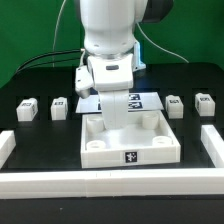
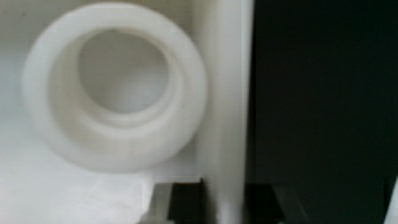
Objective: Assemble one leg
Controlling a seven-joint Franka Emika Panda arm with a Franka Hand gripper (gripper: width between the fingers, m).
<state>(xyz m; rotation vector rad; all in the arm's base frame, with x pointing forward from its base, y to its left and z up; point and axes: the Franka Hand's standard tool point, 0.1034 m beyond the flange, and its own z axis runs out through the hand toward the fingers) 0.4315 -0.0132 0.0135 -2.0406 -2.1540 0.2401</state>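
Claw (image 1: 118, 118) low over large flat white panel (image 1: 100, 150); small white tagged legs (image 1: 60, 105) flank it on both sides, apart; cannot tell its opening.

Black table (image 1: 40, 80): legs (image 1: 27, 108), panel (image 1: 100, 148), bars (image 1: 100, 184)

My wrist view is blurred, a white strip (image 2: 222, 90) beside the white round-rimmed hole (image 2: 107, 90). The tool (image 1: 117, 117) points nearly straight down.

No word, number or brand can be read anywhere; the only signs are black-and-white square tags, one on the front edge of the large white part (image 1: 100, 150), one on each small white block (image 1: 60, 106) beside it, and some on the marker board (image 1: 150, 100) behind it.
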